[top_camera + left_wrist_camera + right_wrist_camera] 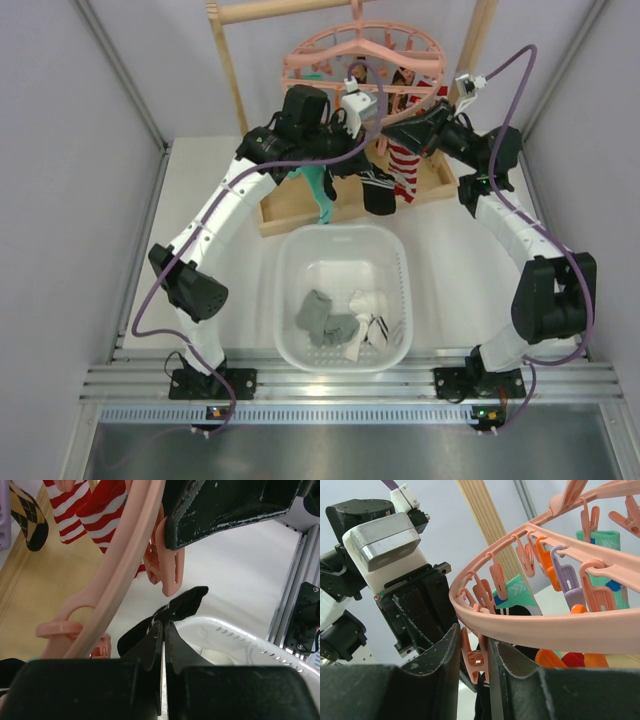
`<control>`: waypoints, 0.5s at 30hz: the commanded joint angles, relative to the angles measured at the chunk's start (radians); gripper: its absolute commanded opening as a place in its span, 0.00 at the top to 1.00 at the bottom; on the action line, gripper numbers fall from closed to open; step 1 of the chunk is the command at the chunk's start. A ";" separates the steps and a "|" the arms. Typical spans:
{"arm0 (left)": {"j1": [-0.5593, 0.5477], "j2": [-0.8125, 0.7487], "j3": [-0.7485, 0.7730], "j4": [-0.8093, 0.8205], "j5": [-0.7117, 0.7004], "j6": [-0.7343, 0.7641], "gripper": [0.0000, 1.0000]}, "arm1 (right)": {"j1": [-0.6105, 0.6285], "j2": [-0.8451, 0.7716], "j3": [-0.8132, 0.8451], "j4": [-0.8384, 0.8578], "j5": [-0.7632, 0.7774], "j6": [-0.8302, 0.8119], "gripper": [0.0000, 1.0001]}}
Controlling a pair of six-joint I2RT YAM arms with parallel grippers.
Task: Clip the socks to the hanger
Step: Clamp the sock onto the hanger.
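The left gripper was clamped tight on a black sock, held just below the hanger rim. The right gripper, narrowly parted, pinched a pink peg on that rim, just above the sock. For a sound clip, the sock's edge needed raising squarely into the peg's mouth before the right grip was eased.

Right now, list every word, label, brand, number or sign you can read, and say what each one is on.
None: no word, label, brand, number or sign is readable in any view.
The hanger, the basket and the silver camera housing on the left wrist show no markings.
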 commanded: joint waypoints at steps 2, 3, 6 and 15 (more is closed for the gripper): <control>0.015 -0.047 -0.020 0.108 0.035 -0.069 1.00 | -0.006 -0.009 -0.001 0.086 -0.044 0.002 1.00; 0.021 -0.055 -0.034 0.122 0.038 -0.077 1.00 | -0.008 -0.011 -0.003 0.089 -0.047 0.004 1.00; 0.026 -0.060 -0.045 0.154 0.049 -0.088 1.00 | -0.006 -0.008 -0.006 0.092 -0.047 0.007 1.00; 0.051 -0.107 -0.137 0.269 0.090 -0.132 1.00 | -0.006 -0.003 -0.004 0.098 -0.052 0.008 1.00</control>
